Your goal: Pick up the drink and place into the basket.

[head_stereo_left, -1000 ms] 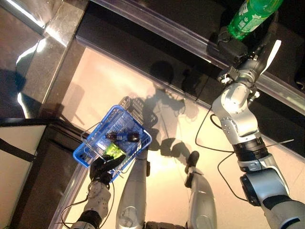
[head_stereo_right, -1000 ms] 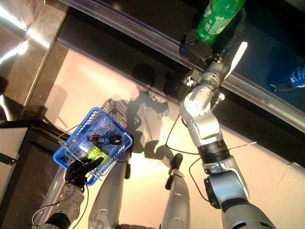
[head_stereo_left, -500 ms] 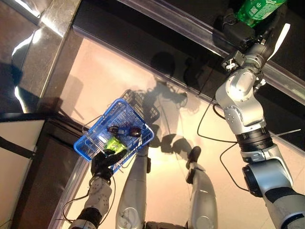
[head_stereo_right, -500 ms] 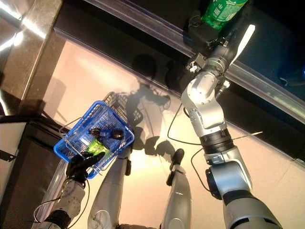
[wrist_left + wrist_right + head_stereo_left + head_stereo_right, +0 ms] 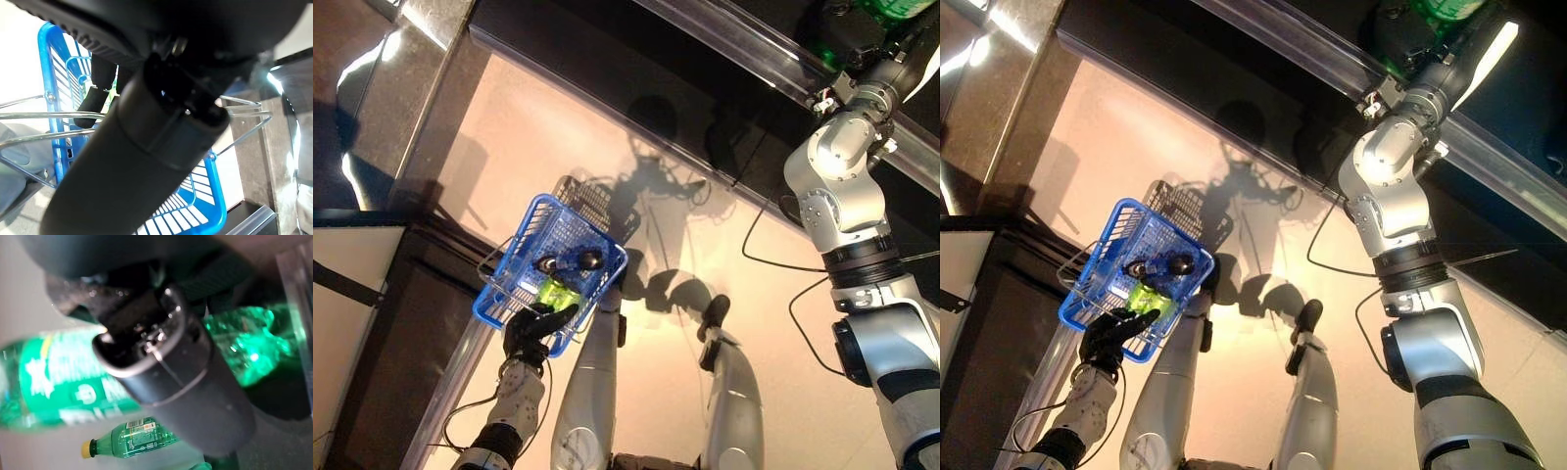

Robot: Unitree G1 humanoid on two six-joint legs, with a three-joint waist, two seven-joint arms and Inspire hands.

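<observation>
A pale, glossy floor (image 5: 538, 137) is catching bright light and carrying hard shadows. A dark shelf (image 5: 636, 88) with a clear rail (image 5: 744, 49) is running across the top (a dark cabinet (image 5: 391, 343) is standing at left).

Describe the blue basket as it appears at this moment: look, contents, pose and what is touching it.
The blue basket looks like plastic, with slatted, lattice-like walls and thin metal wire handles. It hangs tilted in the air above the pale floor, carried from above by the left robot hand, whose dark fingers curl round a wire handle by the near rim. Inside lie a bright green item and a dark bottle with a blue label; what the green item is cannot be told. Nothing else touches it.
</observation>
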